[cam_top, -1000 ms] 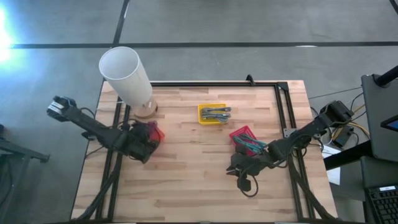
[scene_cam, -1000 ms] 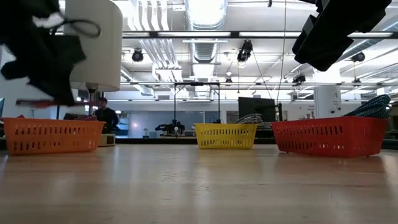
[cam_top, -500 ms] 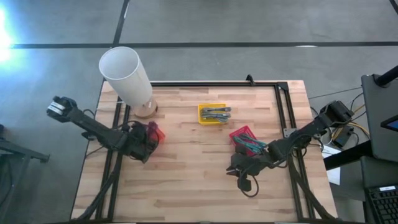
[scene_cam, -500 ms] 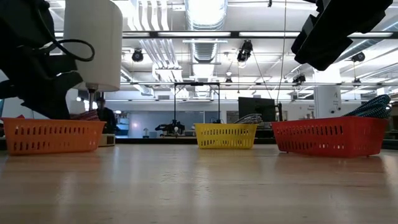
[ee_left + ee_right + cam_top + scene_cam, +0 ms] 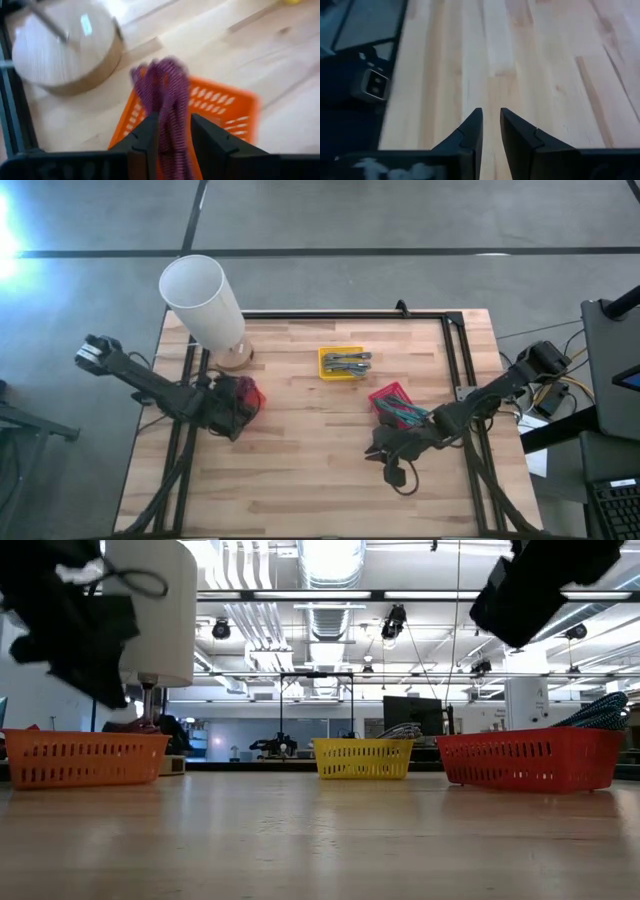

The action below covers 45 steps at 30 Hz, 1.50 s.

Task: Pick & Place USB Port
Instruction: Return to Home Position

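Observation:
My left gripper point(image 5: 170, 131) hangs over the orange basket point(image 5: 220, 107) near the table's left edge and is shut on a bundle of purple braided cable point(image 5: 162, 82). In the high view this gripper point(image 5: 228, 412) covers the basket point(image 5: 250, 395). In the low view it point(image 5: 75, 635) sits above the basket's rim point(image 5: 85, 740). My right gripper point(image 5: 490, 116) hovers over bare wood with its fingers a narrow gap apart and nothing between them. It is just on the near side of the red basket point(image 5: 392, 402), which holds green and dark cables. My left gripper pinches the purple cable bundle point(image 5: 170, 125) between its two fingers, with several strands together. The fingers come down at a slant from above. The looped end point(image 5: 159, 75) sticks out past the fingertips over the orange basket. Whether any part rests in the basket is hidden.
A yellow basket point(image 5: 343, 363) holding grey metal parts sits at the far middle of the table. A tall white cylinder point(image 5: 203, 300) on a round wooden base point(image 5: 237, 358) stands at the far left, close to the orange basket. Bare wood lies in the centre and along the near edge.
In the low view my left gripper dipped down toward the orange basket about half a second ago and has risen again to above the rim. The high view shows it staying over the basket. My right arm has kept almost still.

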### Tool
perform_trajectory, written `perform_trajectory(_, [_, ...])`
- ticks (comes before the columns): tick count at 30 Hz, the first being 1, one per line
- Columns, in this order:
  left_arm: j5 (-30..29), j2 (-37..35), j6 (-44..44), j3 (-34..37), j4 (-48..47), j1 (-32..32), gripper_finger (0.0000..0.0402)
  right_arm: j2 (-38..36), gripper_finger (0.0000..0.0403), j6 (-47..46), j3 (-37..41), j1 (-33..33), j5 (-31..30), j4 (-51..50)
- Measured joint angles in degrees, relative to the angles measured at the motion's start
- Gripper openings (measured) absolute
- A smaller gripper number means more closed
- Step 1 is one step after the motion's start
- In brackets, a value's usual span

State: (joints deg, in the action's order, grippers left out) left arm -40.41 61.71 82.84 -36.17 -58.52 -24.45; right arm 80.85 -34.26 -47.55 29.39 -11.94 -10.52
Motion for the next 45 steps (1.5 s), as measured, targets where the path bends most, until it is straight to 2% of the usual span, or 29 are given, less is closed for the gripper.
perform_trajectory(4, [-1.36, -0.04, -7.95, -7.57, -3.02, -0.04, 0.0101, -4.49, 0.0067, 2.77, 0.00, -0.02, 0.38, 0.07])
perform_trajectory(12, [-11.79, -0.36, -32.57, -20.18, -2.48, -0.71, 0.0098, -17.41, 0.0075, 18.14, 0.00, -0.02, 0.18, 0.14])
perform_trajectory(17, [-14.18, -2.61, -42.15, -21.58, 1.29, -1.82, 0.0099, -22.44, 0.0068, 18.96, -0.02, -0.04, -1.97, 0.82])
perform_trajectory(19, [-14.06, -3.96, -44.90, -20.44, 3.40, -2.37, 0.0099, -24.15, 0.0065, 23.04, -0.02, -0.07, -4.07, 0.06])
perform_trajectory(22, [-11.47, -6.31, -46.08, -17.63, 8.25, -2.91, 0.0099, -27.31, 0.0062, 28.46, 0.03, -0.86, -4.79, 0.02])
perform_trajectory(25, [-7.31, -8.88, -48.84, -13.21, 17.78, -2.95, 0.0098, -30.39, 0.0059, 31.19, 0.65, -2.65, -4.31, 0.38])
perform_trajectory(30, [7.01, -12.98, -66.38, -3.73, 41.71, -2.37, 0.0099, -35.24, 0.0061, 32.16, 4.65, -8.06, -4.10, 0.45])
perform_trajectory(33, [11.29, -15.90, -72.81, 0.30, 54.07, -0.37, 0.0099, -38.64, 0.0065, 29.68, 8.11, -12.73, -2.56, 1.51])
perform_trajectory(35, [12.80, -18.48, -77.06, 0.93, 54.63, 1.69, 0.0098, -41.08, 0.0068, 29.46, 11.04, -16.15, 2.54, 3.04])
perform_trajectory(40, [15.33, -26.35, -79.23, 0.84, 50.97, 8.19, 0.0098, -48.38, 0.0077, 27.84, 17.36, -23.24, 19.41, 7.74])
perform_trajectory(42, [18.58, -29.41, -80.26, 1.83, 50.27, 10.36, 0.0097, -51.32, 0.0080, 27.61, 19.46, -24.34, 21.47, 9.09])
perform_trajectory(45, [21.39, -33.30, -80.80, 5.59, 50.54, 12.54, 0.0097, -55.71, 0.0084, 28.44, 22.37, -24.44, 21.34, 9.35])
